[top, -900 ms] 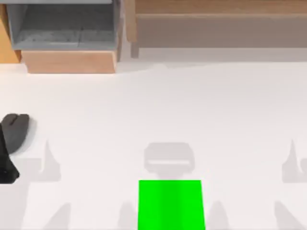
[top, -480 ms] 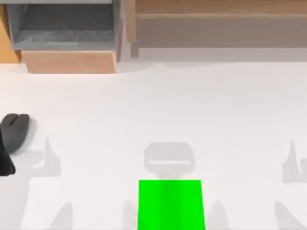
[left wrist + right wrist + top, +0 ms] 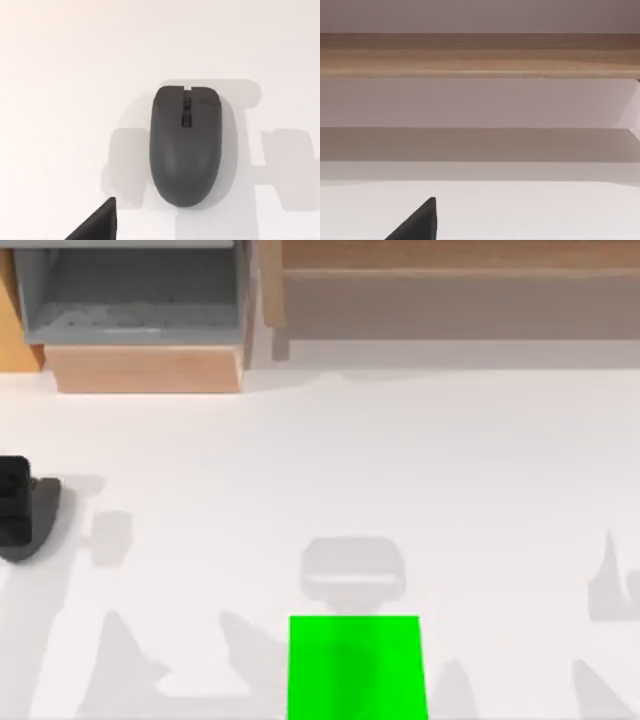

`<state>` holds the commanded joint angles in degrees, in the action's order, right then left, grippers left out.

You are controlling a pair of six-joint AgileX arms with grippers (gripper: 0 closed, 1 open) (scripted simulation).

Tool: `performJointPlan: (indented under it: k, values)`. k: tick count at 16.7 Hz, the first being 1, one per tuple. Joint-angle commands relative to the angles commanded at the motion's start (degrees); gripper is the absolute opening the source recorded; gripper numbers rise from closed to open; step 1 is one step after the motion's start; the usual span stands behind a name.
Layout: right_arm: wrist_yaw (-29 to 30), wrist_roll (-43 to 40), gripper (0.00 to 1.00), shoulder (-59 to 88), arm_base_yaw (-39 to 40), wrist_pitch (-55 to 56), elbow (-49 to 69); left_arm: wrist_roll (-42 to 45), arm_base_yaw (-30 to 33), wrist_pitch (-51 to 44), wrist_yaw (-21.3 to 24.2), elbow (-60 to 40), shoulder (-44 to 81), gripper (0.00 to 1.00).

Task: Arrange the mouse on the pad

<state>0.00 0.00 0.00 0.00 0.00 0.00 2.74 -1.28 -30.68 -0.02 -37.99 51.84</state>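
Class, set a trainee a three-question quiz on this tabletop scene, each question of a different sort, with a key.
1. True or false: the mouse lies on the pad.
2. At which side of the table is the mouse? A) left edge B) centre C) right edge
3. Fill in: the left arm is above the ____.

Key: 1 false, the mouse rests on bare table, well apart from the green pad at the near edge. 2 A. 3 mouse.
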Motion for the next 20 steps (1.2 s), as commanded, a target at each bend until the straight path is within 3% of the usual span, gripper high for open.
performJointPlan:
  k: [5,11,15,20]
  values:
    - [0.0,0.0,1.00,0.0,0.0,0.0,0.0,1.5,-0.7,-15.9,0.0,-20.1,29.1,1.00]
    - [0.0,0.0,1.00,0.0,0.0,0.0,0.0,2.9,-1.3,-29.1,-0.1,-40.1,52.2,1.00]
    - [0.0,0.0,1.00,0.0,0.0,0.0,0.0,3.4,-1.5,-32.8,-0.1,-47.3,59.5,1.00]
    - [0.0,0.0,1.00,0.0,0.0,0.0,0.0,3.5,-1.5,-33.1,-0.1,-48.0,60.1,1.00]
